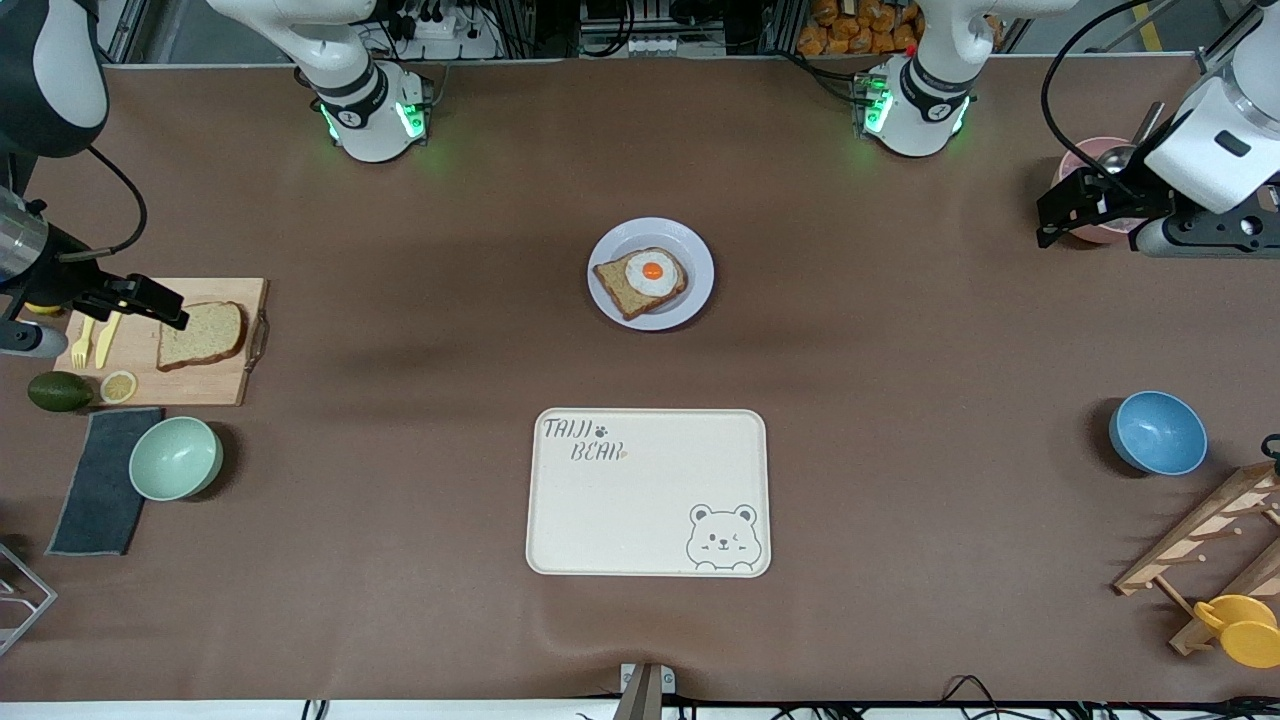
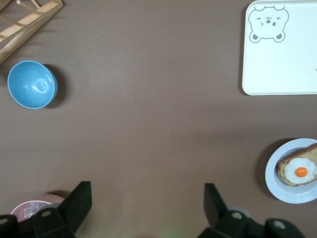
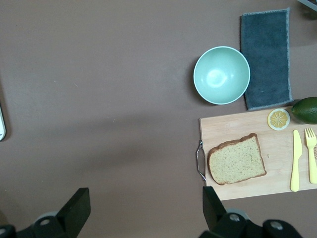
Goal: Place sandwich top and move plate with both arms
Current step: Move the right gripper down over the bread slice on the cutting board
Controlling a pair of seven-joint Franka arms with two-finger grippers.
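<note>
Sandwich top, a plain brown wholegrain bread slice w/ darker crust (image 1: 201, 335), lies flat on the wooden cutting board (image 1: 215, 385) at the right arm's end of the tabletop (image 1: 900, 400), nothing on it. Right gripper (image 1: 150, 300) hangs over that board just beside the slice, fingers spread wide, empty; slice's long axis runs roughly along the board's long side. Right arm is clearly the nearer one. Left gripper (image 1: 1070, 205) sits over the pink cup (image 1: 1085, 170) at the left arm's end, fingers wide open, empty, well apart from everything in play; it waits. Small round pale lavender plate (image 1: 651, 273) is mid-tabletop, carrying the egg-topped bread slice (image 1: 640, 281), farther from front cam than the cream bear tray (image 1: 648, 492). Right wrist view shows the slice's (image 3: 236, 159) crust outline, plus yellow knife and fork beside it; left wrist view shows plate (image 2: 277, 186) and tray, no plain slice.
</note>
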